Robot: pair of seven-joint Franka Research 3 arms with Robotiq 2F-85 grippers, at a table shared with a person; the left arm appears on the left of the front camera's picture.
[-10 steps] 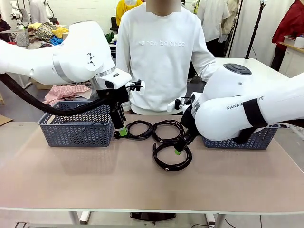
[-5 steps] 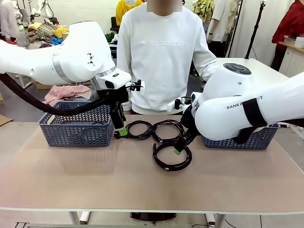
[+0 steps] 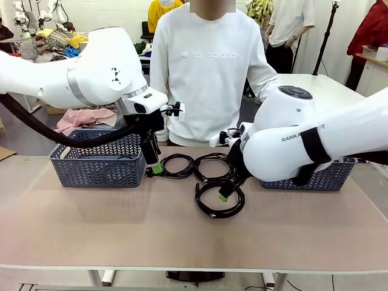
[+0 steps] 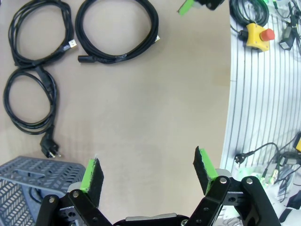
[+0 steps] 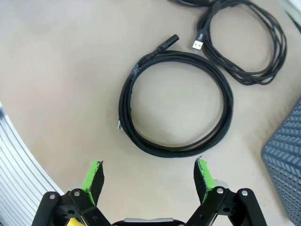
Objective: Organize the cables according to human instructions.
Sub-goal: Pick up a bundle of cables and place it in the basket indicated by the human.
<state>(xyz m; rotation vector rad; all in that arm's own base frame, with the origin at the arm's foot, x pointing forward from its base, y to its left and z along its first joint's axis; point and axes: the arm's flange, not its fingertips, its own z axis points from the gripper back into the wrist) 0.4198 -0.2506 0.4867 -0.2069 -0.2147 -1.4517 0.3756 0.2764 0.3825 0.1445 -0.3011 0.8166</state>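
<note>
Cables (image 5: 126,106) coiled on table (image 3: 121,230), sweatshirt (image 3: 209,91) reading "new balance"

The front camera sits on the robot's side of the table (image 3: 121,230), well above its top, and faces across it toward the person (image 3: 209,73) standing at the far edge, far enough back to take in most of the tabletop. The left wrist camera looks straight down past the left gripper (image 4: 146,160) from well above the surface, while the right wrist camera looks down past the right gripper (image 5: 148,164) from nearer. All three views share the nearest coiled cable (image 5: 176,103) and the second coil (image 5: 244,47) beside it.
</note>
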